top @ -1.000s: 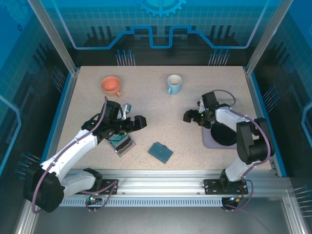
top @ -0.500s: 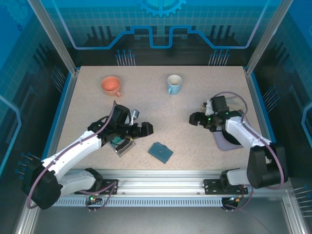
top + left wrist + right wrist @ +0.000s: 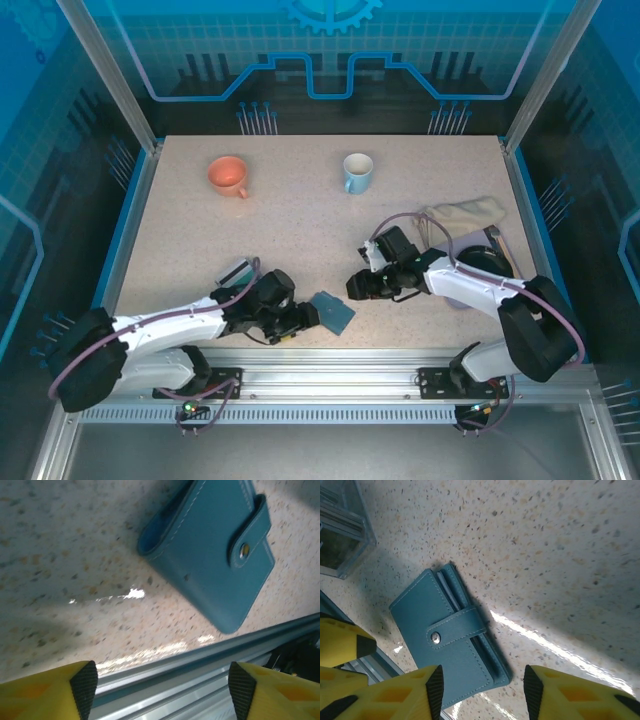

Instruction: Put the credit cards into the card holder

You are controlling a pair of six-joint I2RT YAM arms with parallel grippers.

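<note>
Both claws stand apart and empty, so you are at the opening step. The left gripper [image 3: 160, 680] and right gripper [image 3: 482, 682] hover on either side of the card holder [image 3: 451, 636]. It lies closed beside the near edge of the tabletop [image 3: 300, 200], about midway along. Your next move, I judge, calls for pinning the body while the other claw lifts the strap off its metal snap [image 3: 244, 550]. The holder is smooth, stitched, leather-like, flat and roughly square, so it may slide on the speckled surface. The thin credit cards [image 3: 331, 542] stand in their clear-walled rack [image 3: 357, 542], toward the near-left corner.
</note>
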